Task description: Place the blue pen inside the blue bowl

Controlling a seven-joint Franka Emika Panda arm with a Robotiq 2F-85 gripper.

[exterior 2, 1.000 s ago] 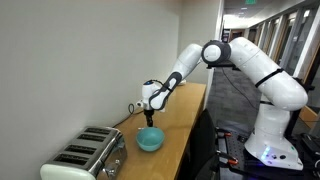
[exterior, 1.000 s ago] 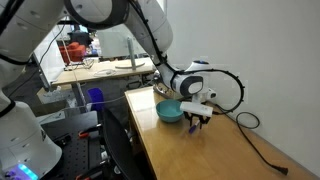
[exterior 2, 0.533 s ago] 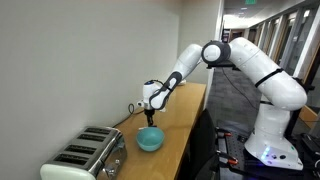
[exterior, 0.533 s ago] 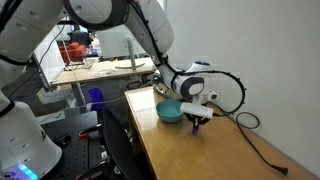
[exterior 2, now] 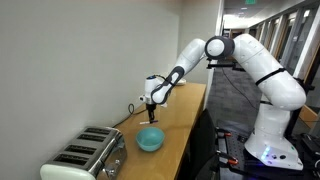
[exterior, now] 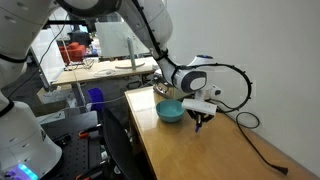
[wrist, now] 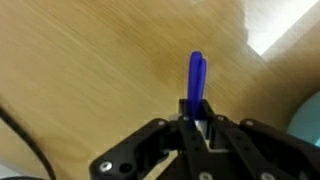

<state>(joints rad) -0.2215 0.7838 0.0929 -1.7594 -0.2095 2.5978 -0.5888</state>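
Note:
My gripper is shut on the blue pen, which sticks out straight from between the fingers over the wooden table. In both exterior views the gripper hangs above the table, lifted and a little to the side of the teal-blue bowl. The pen shows as a small dark tip below the fingers. A sliver of the bowl shows at the right edge of the wrist view.
A silver toaster stands at the table end beyond the bowl. A long black cable runs over the table and loops near the gripper; it also crosses the wrist view's lower left. The wall borders the wooden table.
The gripper has risen with the pen and shifted slightly away from the bowl. The bowl has not moved.

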